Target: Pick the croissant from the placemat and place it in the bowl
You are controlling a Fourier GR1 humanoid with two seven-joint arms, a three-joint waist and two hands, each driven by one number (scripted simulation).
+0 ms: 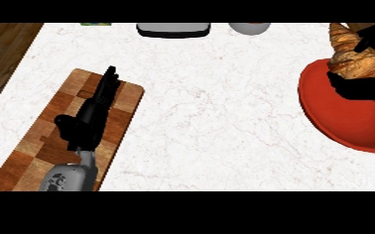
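Nearest, at the lower left: left hand (88, 114) over a wooden board (44, 148), fingers straight and relaxed, holding nothing, resting there. Beyond it, bare white desk (212, 109) across the middle. At the right edge, croissant (348, 54) held above the far side of the red bowl (330, 114), with dark parts of the right hand (351, 87) curled about its lower end and partly cut off by the frame. Hard to tell whether the croissant touches the bowl's rim or hangs just over it. No placemat visible under it now.

Risks, as judgement only: released here, could land on the rim rather than inside, tip outward and roll onto the desk on the far side. Cause: position near the bowl's far edge, not over its centre. Also possible: fingers catching the flaky end on opening and dragging the croissant out again. Along the far edge, a grey tray (173, 29) and a cup (250, 28), well apart from all this.
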